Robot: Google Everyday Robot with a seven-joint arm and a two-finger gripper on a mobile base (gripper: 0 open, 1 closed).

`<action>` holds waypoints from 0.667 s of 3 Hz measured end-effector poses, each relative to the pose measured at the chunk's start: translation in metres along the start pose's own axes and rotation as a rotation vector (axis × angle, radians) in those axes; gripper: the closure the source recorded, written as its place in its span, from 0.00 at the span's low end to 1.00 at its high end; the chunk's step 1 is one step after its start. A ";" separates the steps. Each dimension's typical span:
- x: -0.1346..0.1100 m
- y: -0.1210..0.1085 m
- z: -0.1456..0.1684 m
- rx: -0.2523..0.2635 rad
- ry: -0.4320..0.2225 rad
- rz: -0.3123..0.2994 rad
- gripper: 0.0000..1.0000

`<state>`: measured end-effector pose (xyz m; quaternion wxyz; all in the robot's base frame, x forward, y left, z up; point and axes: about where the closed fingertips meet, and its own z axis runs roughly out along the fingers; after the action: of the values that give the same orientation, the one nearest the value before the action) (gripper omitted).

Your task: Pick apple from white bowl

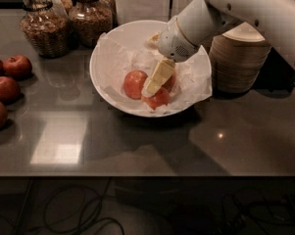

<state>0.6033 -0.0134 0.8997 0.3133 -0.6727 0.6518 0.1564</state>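
Note:
The white bowl [108,58], wide and lined with crumpled white paper, stands in the middle of the dark counter. Two red-orange apples lie in it: one apple [134,83] on the left in full view, and a second apple [159,99] to its right, partly covered. My gripper [154,88], pale yellow at the end of the white arm, reaches down into the bowl from the upper right. It sits right on the second apple, with its tip between the two apples.
Several darker red apples [17,66] lie on the counter at the left edge. Two glass jars [90,18] stand behind the bowl at the left. A stack of cream disposable bowls [237,62] stands right of the bowl, under the arm.

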 end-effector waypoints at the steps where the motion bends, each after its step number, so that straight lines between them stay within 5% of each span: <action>1: -0.002 0.002 0.005 -0.015 0.004 0.005 0.13; 2: -0.006 0.006 0.011 -0.029 0.007 0.006 0.16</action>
<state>0.5985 -0.0017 0.8941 0.3007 -0.6757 0.6526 0.1644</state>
